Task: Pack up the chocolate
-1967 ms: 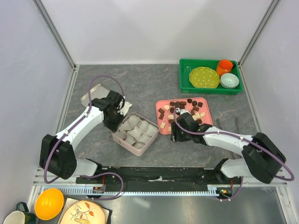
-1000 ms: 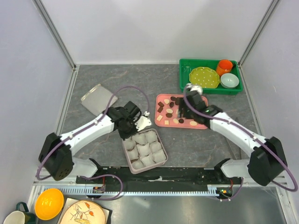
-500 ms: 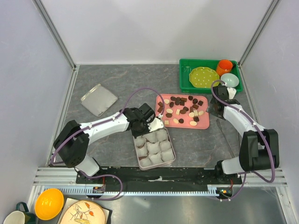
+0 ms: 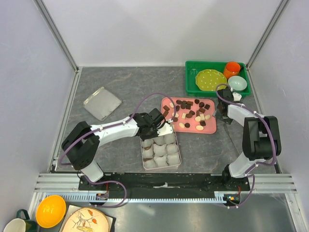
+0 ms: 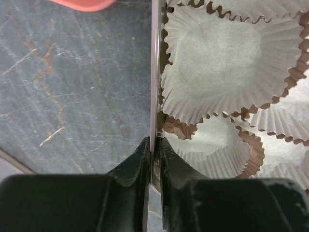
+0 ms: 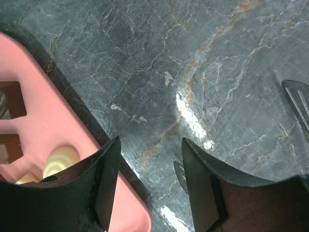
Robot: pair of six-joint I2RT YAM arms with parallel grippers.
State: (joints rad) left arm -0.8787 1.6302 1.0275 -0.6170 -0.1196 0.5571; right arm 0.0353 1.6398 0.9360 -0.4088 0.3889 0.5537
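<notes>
The left gripper (image 5: 153, 145) clamps the box (image 4: 179, 157) wall, presumably to align it with the chocolate (image 4: 188, 103) tray (image 6: 53, 121); the right gripper (image 6: 150, 142) jaws stand released.

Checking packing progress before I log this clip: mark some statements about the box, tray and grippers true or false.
1. No chocolate sits in the box's paper cups. True.
2. The left gripper holds a chocolate piece. False: it pinches the box's wall.
3. The right gripper is shut on a piece. False: it is open and empty, by the pink tray's edge.
4. The chocolate lies on the pink tray. True.
5. The metal lid covers the box. False: it lies on the table, apart to the left.
</notes>
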